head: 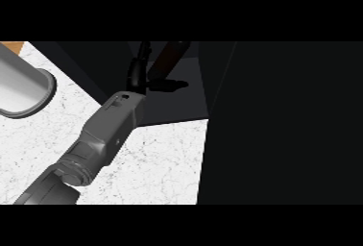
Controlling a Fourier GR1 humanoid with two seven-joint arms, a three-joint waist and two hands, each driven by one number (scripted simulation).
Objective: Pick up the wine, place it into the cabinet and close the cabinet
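Note:
The wine bottle (171, 54) shows as a dark brown, tilted shape at the top middle, inside the dark open cabinet (177, 108). My left hand (139, 77) reaches up into the cabinet from the lower left on its grey forearm. Its fingers lie along the bottle's left side and its thumb (170, 85) sticks out to the right beneath it, so the hand is open beside the bottle. The bottle's lower part is hidden behind the hand. My right hand shows nowhere.
A black cabinet panel (284, 120) fills the whole right side. The white marble counter (156, 163) runs under the forearm. A large grey cylindrical vessel (21, 89) stands at the upper left, with a strip of wood (10, 45) in the corner.

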